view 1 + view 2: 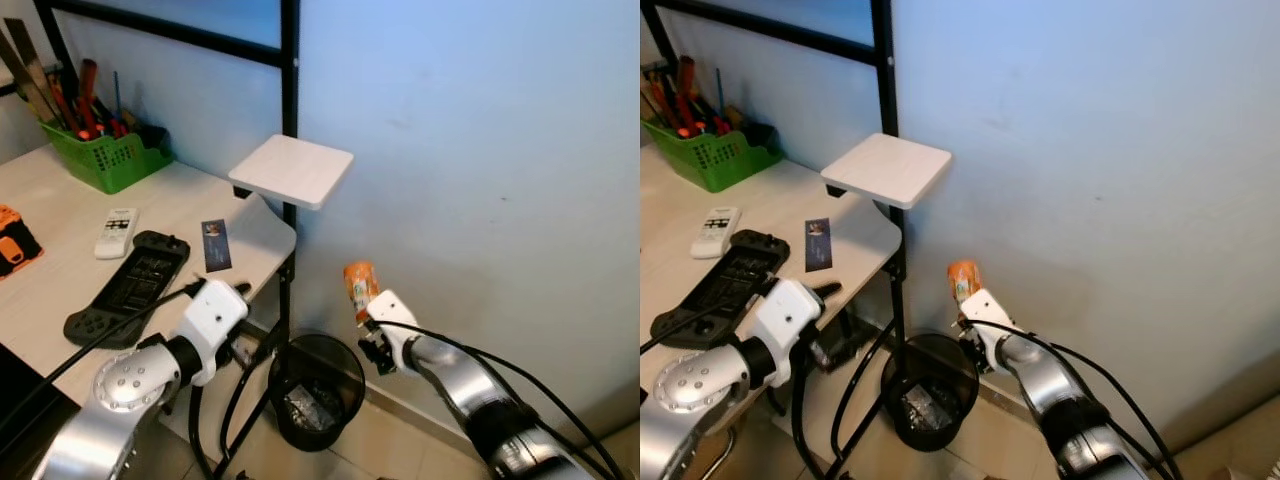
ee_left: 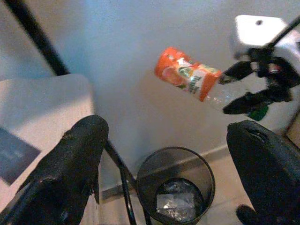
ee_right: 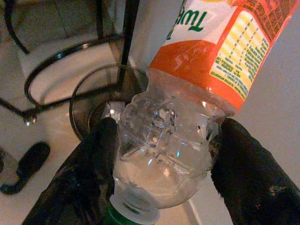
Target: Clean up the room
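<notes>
The right tool (image 1: 366, 322) was closed on a clear plastic bottle (image 1: 359, 288) with an orange label, its two black fingers (image 3: 91, 180) pressed against the crumpled neck end just above the green cap (image 3: 125, 216). The bottle stood cap-down and label-up in the air, close to the pale blue wall (image 1: 480, 170) and up and to the right of a black mesh waste bin (image 1: 318, 388). The bin sat on the tiled floor (image 1: 390, 440) at the foot of the wall, with crumpled clear wrapping (image 2: 180, 202) already at its bottom; its mouth was open, and the bottle hung beside the rim rather than squarely above it. To the bin's left stood the black tube legs (image 1: 285, 300) of the bench (image 1: 60, 270), and dark cables (image 1: 235, 400) looped down between them, so free space lay on the bin's right, along the wall. The left tool (image 2: 164, 164) hung with its fingers spread wide apart, holding nothing, just off the bench's rounded right corner and pointed toward the bin. A small white square shelf (image 1: 292, 170) jutted from the black upright above that corner. On the bench lay a white remote (image 1: 116, 232), a black game controller (image 1: 130, 286), a dark card (image 1: 216, 245) near the edge, and at the far left a green basket of hand tools (image 1: 105, 155).
</notes>
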{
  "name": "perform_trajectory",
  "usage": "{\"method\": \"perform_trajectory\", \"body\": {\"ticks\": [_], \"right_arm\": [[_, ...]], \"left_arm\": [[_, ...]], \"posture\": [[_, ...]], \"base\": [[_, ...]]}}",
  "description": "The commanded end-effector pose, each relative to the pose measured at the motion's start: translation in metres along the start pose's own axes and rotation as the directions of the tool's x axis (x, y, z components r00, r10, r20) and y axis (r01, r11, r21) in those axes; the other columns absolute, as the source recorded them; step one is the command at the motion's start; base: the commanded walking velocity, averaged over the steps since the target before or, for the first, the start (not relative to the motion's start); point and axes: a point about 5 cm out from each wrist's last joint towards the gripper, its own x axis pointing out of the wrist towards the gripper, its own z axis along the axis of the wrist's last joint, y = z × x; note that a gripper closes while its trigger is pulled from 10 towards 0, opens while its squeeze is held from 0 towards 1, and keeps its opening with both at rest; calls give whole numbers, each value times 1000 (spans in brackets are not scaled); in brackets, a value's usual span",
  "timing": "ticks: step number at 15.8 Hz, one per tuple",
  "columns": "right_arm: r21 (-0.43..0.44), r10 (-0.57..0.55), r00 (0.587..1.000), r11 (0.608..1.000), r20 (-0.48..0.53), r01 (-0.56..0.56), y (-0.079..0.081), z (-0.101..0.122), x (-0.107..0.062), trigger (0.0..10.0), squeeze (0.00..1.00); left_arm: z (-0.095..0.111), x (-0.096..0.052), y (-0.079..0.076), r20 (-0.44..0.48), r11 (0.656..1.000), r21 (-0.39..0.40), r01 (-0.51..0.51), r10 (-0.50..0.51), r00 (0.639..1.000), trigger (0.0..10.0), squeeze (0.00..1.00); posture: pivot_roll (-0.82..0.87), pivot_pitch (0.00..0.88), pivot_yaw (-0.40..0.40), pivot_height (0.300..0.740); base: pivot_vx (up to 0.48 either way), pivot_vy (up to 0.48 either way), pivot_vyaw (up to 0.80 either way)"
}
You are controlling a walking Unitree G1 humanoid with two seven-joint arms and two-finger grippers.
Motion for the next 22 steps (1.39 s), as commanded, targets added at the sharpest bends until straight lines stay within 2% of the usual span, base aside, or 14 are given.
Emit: {"method": "perform_trajectory", "body": {"ticks": [1,5,9,10,15,18,21,22], "right_arm": [[-17,-5,1000,1000,-12,5,0,2,4,10000,0],[79,74,997,994,10,-75,19,18,16,10000,0],[101,109,993,989,35,-112,26,29,20,10000,0],[111,117,992,987,41,-120,27,31,20,10000,1000],[123,183,982,975,37,-187,37,32,22,10000,1000],[159,208,978,964,33,-211,42,27,23,10000,1000],[191,201,978,960,51,-207,37,22,21,10000,1000],[229,167,982,956,94,-184,26,20,18,10000,1000]], "left_arm": [[1,1,1,-27,998,24,53,-52,998,10000,0],[0,-5,3,-97,991,38,132,-127,987,10000,0],[-2,-7,2,-115,988,34,149,-144,983,10000,0],[-3,-7,2,-118,988,32,151,-146,982,10000,0],[-2,-8,4,-126,989,36,145,-139,982,10000,0],[-3,-11,5,-129,990,33,139,-134,983,10000,0],[-3,-10,4,-118,992,22,126,-122,985,10000,0],[1,-7,5,-71,997,-5,71,-71,995,10000,0]], "posture": [[61,0,-18,740],[66,0,-18,740],[63,0,-18,740],[63,0,-18,740],[74,0,-24,740],[77,0,-24,740],[73,0,-19,740],[70,0,-16,740]], "base": [[0,0,0],[0,0,0],[0,0,0],[0,0,0],[0,0,0],[0,0,0],[0,0,0],[0,0,0]]}}
